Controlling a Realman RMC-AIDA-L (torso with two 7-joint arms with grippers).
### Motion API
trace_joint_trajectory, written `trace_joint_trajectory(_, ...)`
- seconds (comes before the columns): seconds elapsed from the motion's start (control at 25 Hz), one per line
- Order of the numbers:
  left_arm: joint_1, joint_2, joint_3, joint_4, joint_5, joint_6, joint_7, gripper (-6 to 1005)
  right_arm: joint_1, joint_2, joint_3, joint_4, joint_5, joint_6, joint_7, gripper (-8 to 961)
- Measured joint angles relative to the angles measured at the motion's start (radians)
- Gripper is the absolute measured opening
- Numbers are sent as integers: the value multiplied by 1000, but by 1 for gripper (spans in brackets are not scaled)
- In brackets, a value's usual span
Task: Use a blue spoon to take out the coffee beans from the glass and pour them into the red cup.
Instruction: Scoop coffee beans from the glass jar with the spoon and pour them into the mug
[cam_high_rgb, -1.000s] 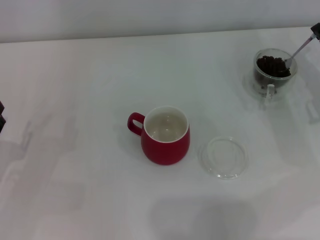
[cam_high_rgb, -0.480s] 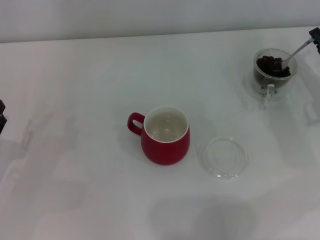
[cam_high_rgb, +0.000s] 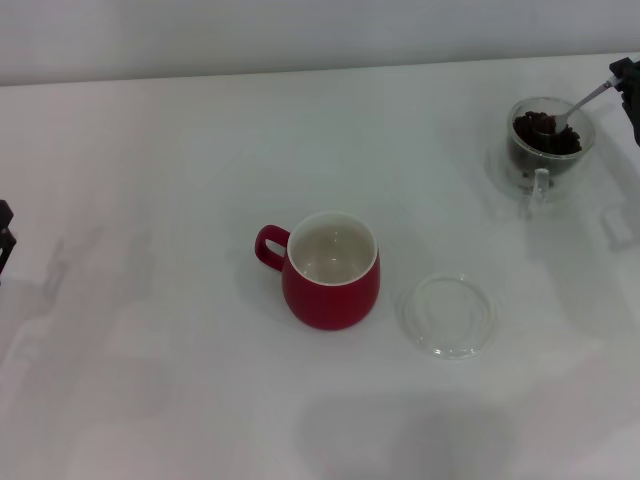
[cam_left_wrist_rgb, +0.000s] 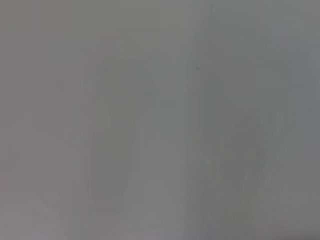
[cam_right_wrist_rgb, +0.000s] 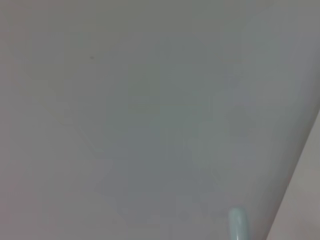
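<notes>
Head view shows the right gripper (cam_high_rgb: 628, 82), clamped on the blue spoon (cam_high_rgb: 575, 105), bowl among coffee beans (cam_high_rgb: 548, 134) in the glass (cam_high_rgb: 548, 142); right wrist view shows only the handle tip (cam_right_wrist_rgb: 238, 224).

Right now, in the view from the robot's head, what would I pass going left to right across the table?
Left claw at the edge → red cup → flat glass saucer → glass of coffee beans → right claw.
</notes>
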Motion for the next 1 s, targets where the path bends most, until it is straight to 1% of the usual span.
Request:
trace_joint_trajectory(0.28, 0, -1, 0, -4, 0, 4, 0, 593, -8, 0, -42, -16, -2, 47, 87, 136)
trace_joint_trajectory(1.0, 4, -4, 4, -6, 0, 16, 0, 593, -52, 11, -118, 5, -2, 218, 149, 137)
